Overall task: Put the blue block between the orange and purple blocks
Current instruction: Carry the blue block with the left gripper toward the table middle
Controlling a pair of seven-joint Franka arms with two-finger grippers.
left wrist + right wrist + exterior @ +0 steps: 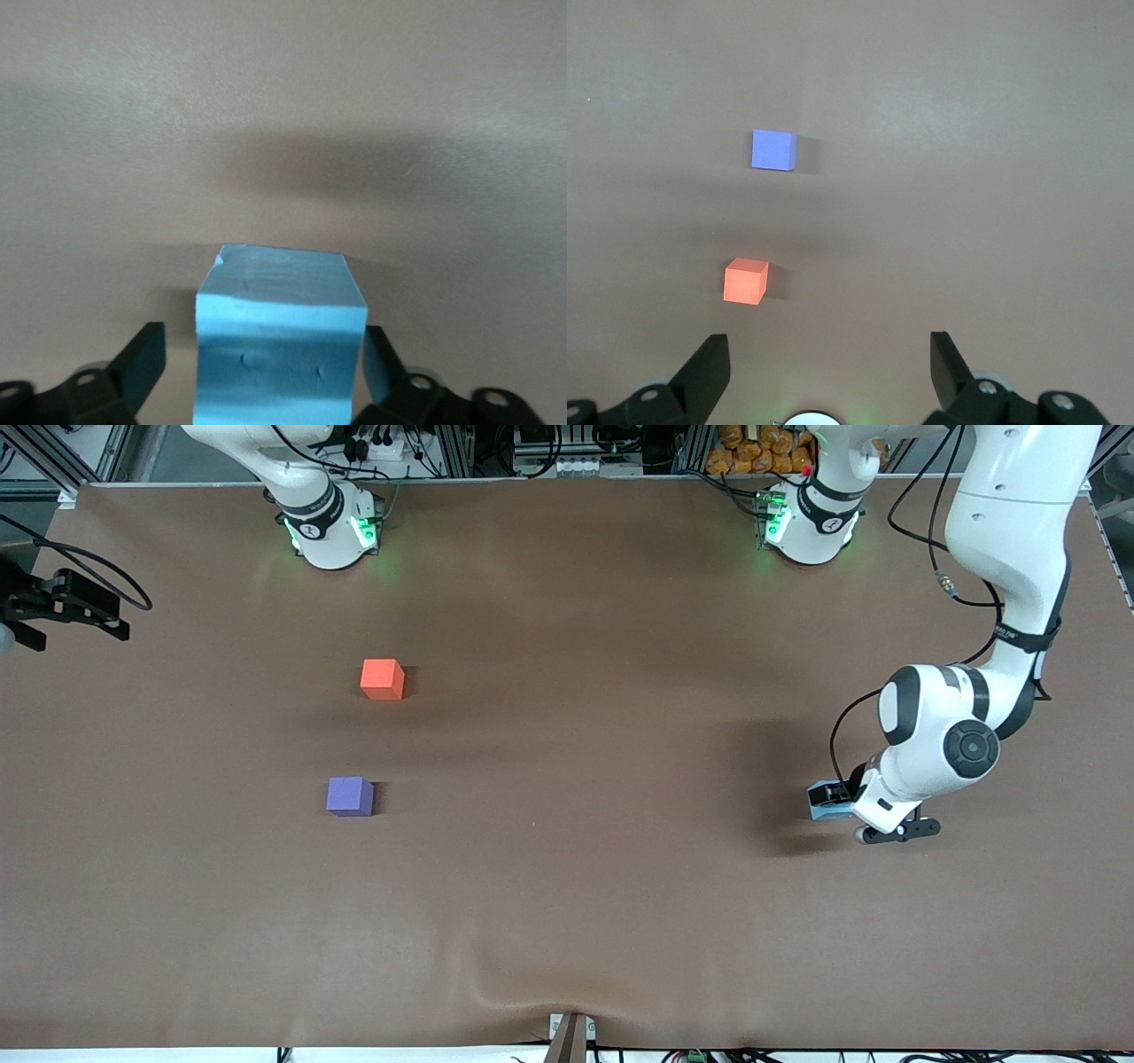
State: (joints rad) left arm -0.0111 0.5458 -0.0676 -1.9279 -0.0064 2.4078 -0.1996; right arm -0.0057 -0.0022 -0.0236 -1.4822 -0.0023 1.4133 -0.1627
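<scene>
The blue block (827, 800) sits on the brown table toward the left arm's end. My left gripper (842, 806) is down around it. In the left wrist view the blue block (279, 301) stands between the open fingers (142, 363), with a gap on one side. The orange block (383, 678) and the purple block (350, 795) sit toward the right arm's end, the purple one nearer the front camera. Both also show in the right wrist view, orange block (746, 281) and purple block (774, 149). My right gripper (828, 341) waits open and empty, high over the table near its base.
Bare brown table (576, 824) lies between the blue block and the other two blocks. A gap of table (365, 737) separates the orange and purple blocks. My right gripper hangs at the table's edge at the right arm's end.
</scene>
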